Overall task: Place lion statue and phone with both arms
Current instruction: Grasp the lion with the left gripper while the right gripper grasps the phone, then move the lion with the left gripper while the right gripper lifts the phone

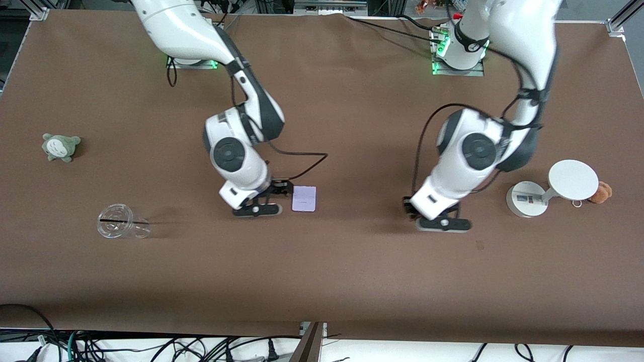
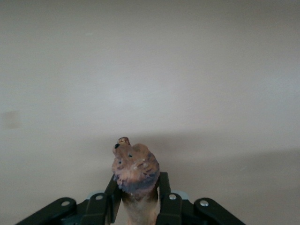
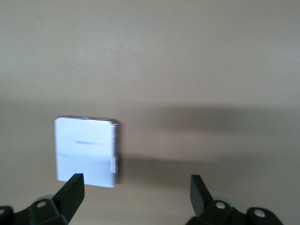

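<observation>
Left gripper (image 2: 138, 206) is well above the table (image 1: 352, 261) toward the left arm's end, fingers (image 2: 165, 199) clamped on the lion statue (image 2: 135, 173); the mane end points out past the fingertips in the left wrist view. Right gripper (image 3: 136, 192) is low over the table near its middle, fingers (image 3: 70, 190) wide apart with nothing between them. The phone (image 1: 304, 198) lies flat on the table, pale face up, just beside the right gripper. A white stand (image 1: 548, 193) sits near the left arm's end, a tan plush (image 1: 601, 192) touching it. Toward the right arm's end: a clear cup (image 1: 121, 223) on its side and, farther from the front camera, a green plush (image 1: 60, 147).
</observation>
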### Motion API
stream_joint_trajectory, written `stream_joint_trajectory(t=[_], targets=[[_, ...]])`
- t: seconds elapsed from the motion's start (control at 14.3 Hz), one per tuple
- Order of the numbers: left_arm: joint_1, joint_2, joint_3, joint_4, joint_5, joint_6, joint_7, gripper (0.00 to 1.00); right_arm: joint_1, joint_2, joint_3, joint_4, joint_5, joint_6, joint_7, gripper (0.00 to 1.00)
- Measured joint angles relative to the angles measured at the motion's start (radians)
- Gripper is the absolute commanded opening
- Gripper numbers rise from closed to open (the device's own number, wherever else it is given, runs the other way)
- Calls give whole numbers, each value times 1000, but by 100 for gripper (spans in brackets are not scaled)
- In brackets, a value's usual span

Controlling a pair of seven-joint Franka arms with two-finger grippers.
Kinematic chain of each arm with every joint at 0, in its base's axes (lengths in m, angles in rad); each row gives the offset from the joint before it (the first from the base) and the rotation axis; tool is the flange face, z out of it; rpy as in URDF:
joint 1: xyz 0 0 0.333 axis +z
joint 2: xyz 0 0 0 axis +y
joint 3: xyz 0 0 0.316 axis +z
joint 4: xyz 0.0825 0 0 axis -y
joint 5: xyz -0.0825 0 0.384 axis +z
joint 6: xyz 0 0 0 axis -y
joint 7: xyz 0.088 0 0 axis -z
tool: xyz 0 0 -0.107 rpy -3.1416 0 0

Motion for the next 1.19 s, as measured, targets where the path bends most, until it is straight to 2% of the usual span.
stream_joint_trajectory(t=[0.14,0.42,0.84,1.19], targets=[[69,-52,0,-73,0,0,114,0,33,30,-1,1,0,55,31,100],[158,-45,-1,-118,0,6,288,0,68,78,-4,33,-5,80,55,100],[191,50,-2,-127,0,67,329,0,96,173,-5,134,-46,98,132,100],[231,97,-3,-123,0,109,335,0,96,211,-11,149,-46,152,132,98]])
